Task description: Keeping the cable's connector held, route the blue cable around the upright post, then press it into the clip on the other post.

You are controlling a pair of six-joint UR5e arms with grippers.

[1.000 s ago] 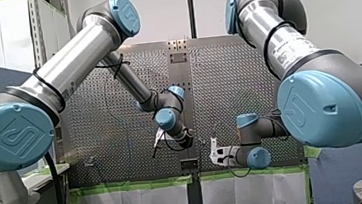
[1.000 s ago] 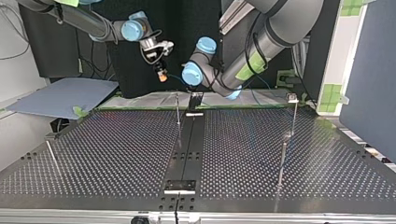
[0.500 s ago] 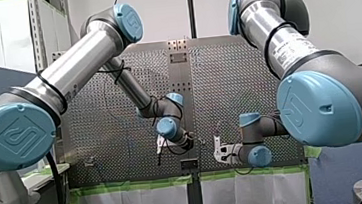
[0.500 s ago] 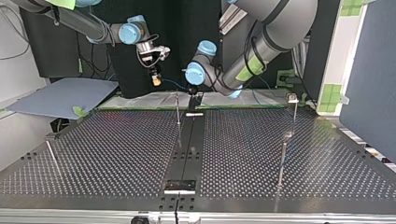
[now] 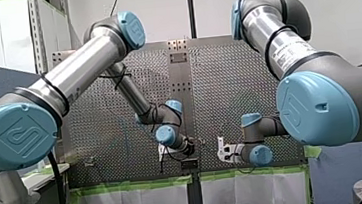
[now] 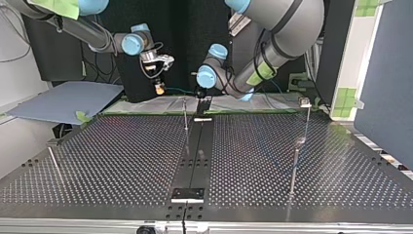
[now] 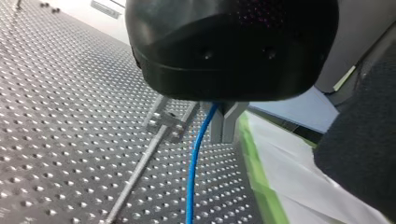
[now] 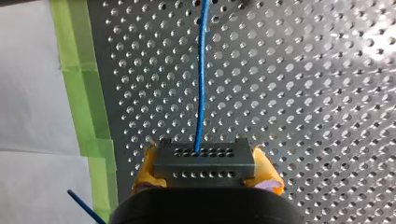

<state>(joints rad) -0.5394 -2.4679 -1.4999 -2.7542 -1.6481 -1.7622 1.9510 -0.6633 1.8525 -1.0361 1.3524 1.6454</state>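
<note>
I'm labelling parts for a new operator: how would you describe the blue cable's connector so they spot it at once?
Over the perforated metal table in the right wrist view, follow the thin blue cable to my right end effector. The connector is the dark grey rectangular block between its yellow pads, with two rows of small holes on its face.

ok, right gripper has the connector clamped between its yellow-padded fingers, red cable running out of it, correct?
Not red. The right wrist view shows a blue cable running out of the connector. The rest holds: my right gripper has the connector clamped between its yellow-padded fingers.
</note>
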